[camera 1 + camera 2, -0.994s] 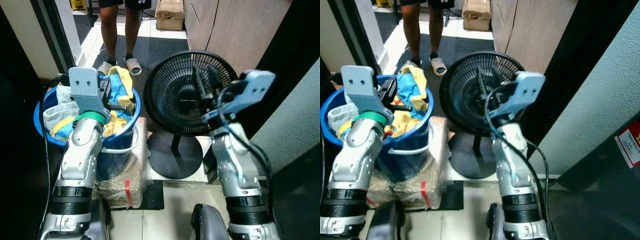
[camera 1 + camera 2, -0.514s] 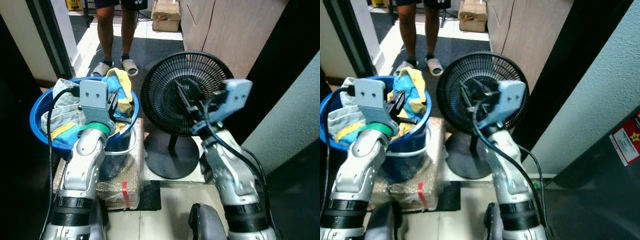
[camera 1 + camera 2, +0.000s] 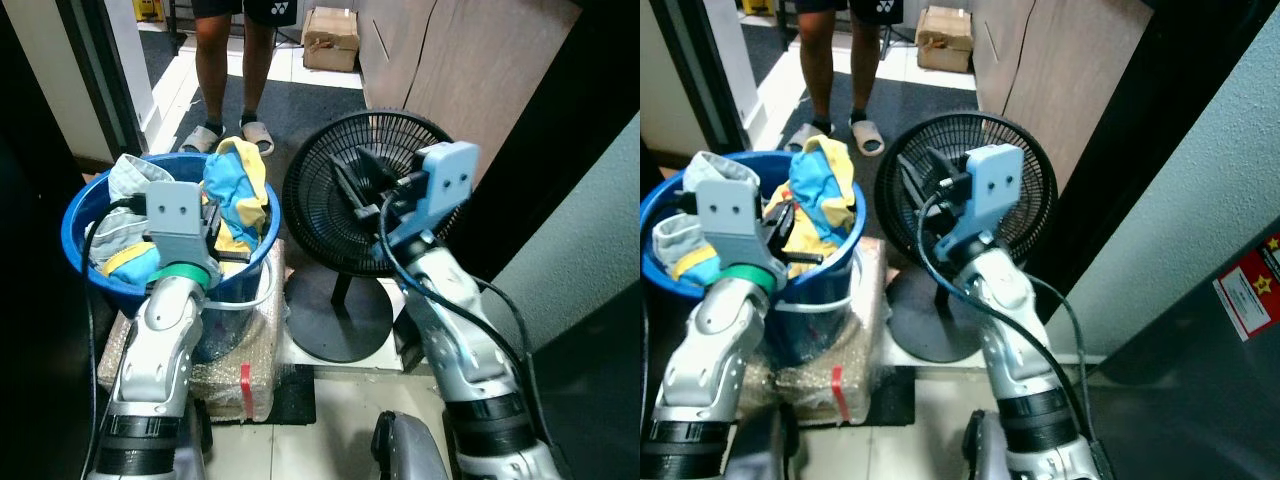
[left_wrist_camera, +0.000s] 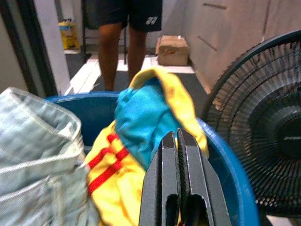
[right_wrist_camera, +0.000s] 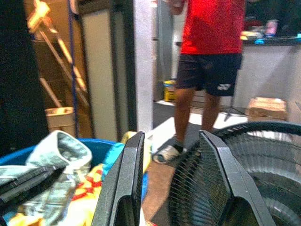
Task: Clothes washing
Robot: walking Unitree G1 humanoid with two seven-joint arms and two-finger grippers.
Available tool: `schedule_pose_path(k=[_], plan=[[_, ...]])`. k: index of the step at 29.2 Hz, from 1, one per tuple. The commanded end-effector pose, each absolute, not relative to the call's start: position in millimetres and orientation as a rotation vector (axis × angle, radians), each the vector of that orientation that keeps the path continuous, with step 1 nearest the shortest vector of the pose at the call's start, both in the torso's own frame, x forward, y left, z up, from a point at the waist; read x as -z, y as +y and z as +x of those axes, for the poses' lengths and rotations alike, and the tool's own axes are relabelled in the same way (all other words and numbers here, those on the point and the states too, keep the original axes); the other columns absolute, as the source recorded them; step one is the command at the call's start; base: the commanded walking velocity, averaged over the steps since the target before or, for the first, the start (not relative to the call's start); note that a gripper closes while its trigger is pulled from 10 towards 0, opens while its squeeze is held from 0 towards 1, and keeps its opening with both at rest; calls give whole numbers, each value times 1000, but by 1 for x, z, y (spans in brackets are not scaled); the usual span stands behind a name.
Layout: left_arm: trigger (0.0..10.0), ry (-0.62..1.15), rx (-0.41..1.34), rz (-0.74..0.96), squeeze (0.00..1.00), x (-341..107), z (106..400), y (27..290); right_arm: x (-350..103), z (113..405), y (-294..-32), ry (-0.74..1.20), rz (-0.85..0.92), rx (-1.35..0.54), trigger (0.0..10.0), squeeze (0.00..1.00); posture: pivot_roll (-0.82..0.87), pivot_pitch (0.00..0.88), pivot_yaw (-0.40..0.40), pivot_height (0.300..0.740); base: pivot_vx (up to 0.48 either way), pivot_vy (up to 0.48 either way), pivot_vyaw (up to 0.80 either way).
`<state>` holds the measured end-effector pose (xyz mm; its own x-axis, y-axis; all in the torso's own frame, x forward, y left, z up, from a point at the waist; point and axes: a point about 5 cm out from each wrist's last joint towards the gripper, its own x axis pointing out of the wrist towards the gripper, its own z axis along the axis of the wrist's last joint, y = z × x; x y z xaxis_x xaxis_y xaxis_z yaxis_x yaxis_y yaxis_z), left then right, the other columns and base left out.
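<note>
A blue plastic tub (image 3: 84, 205) stands on a bubble-wrapped package and holds a pile of laundry. On top lie a yellow and blue garment (image 3: 238, 185) and a pale denim piece (image 3: 128, 173). My left gripper (image 4: 177, 135) is shut with nothing between its fingers, and its tips hang just over the yellow and blue garment (image 4: 150, 113) inside the tub. My right gripper (image 5: 171, 141) is open. It is held up in front of the black fan (image 3: 330, 215) and points toward the tub.
The black floor fan stands close to the right of the tub on a round base (image 3: 340, 320). A person (image 3: 228, 60) in dark shorts and sandals stands beyond the tub. A cardboard box (image 3: 330, 25) lies by wooden cabinets. Dark walls close in on both sides.
My right gripper has swung left across the fan toward the tub. The left gripper stays over the laundry. The camera has shifted a little.
</note>
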<state>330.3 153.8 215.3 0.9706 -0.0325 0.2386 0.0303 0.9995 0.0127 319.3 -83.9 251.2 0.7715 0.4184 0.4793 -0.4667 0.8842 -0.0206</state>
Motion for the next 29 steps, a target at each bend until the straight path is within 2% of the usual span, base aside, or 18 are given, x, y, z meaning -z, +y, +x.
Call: schedule_pose_path(k=[1,5,7,10,29], plan=[[10000,-221,64,18,0,-213,335,149,-248,317,-95,-490,75,-431,10000,0,84,46,-1,460,0,0,0],[10000,-218,88,26,0,-214,338,146,-242,315,-105,-482,51,-389,10000,0,68,44,21,460,0,0,0],[10000,-212,145,41,0,-216,346,136,-225,310,-130,-446,-15,-273,10000,0,39,43,71,460,0,0,0],[10000,-210,171,45,0,-218,349,131,-219,308,-139,-430,-34,-224,10000,0,36,41,75,460,0,0,0],[10000,-230,124,29,0,-219,348,138,-226,322,-130,-421,38,-184,10000,0,68,9,12,474,0,0,0]])
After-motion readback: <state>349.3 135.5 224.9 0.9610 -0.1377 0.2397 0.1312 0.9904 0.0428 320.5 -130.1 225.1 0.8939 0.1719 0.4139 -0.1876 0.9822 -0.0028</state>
